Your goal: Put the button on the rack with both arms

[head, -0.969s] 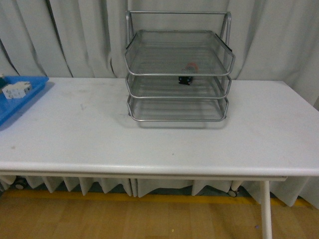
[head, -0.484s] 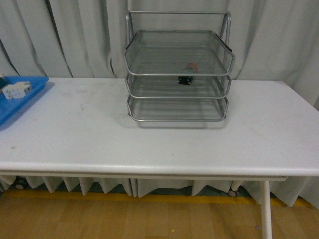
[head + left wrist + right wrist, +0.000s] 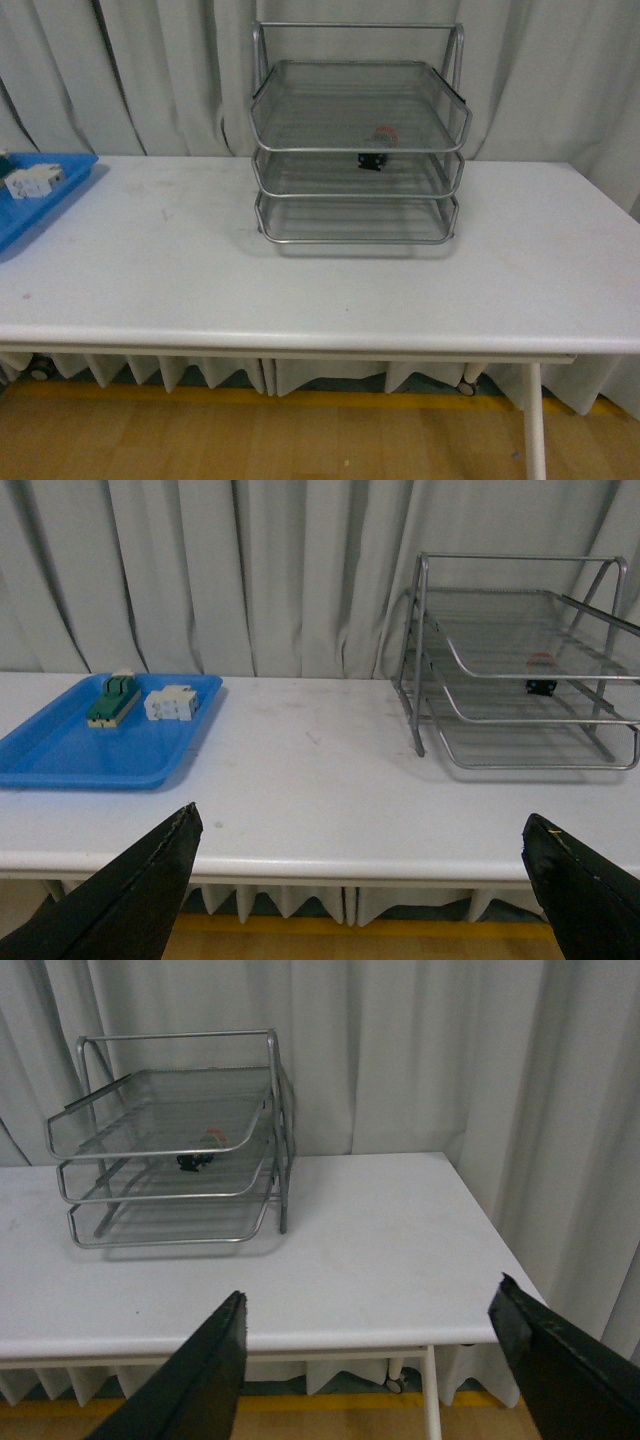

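Down low in each wrist view, the left claw [image 3: 360, 880] and the right claw [image 3: 370, 1360] both stand wide apart and hold nothing, pulled back from the white surface [image 3: 330, 290]. The small button with a red round cap and dark body [image 3: 376, 148] sits on the middle tier of the silver wire-mesh rack [image 3: 358, 150], at its right side. I judge the job looks done. Far left, a blue plastic tray [image 3: 90, 745] holds a green-and-cream switch block [image 3: 112, 698] and a white blocky part [image 3: 170, 703].
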{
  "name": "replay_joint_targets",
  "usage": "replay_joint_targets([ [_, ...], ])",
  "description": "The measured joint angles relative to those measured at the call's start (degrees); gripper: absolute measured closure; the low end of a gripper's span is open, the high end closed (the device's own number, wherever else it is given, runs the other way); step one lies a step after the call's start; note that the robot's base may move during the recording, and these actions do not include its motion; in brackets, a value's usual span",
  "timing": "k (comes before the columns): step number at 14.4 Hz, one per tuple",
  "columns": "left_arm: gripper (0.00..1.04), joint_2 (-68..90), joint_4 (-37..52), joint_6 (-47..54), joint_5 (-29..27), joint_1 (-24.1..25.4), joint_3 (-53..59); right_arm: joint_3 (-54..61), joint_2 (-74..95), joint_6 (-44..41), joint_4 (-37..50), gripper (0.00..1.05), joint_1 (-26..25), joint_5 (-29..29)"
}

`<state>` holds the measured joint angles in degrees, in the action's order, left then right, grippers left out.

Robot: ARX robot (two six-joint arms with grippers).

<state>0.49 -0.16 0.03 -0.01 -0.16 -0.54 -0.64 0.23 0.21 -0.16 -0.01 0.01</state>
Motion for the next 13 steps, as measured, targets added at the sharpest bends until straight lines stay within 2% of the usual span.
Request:
replay_joint_targets([
  [2,0.07,0.0,0.0,0.0,0.0,0.0,0.0,0.0,0.0,0.0,0.0,0.09,0.0,0.0],
  [3,0.07,0.0,0.0,0.0,0.0,0.0,0.0,0.0,0.0,0.0,0.0,0.06,0.0,0.0],
  [13,0.07,0.0,0.0,0.0,0.0,0.0,0.0,0.0,0.0,0.0,0.0,0.06,0.0,0.0],
])
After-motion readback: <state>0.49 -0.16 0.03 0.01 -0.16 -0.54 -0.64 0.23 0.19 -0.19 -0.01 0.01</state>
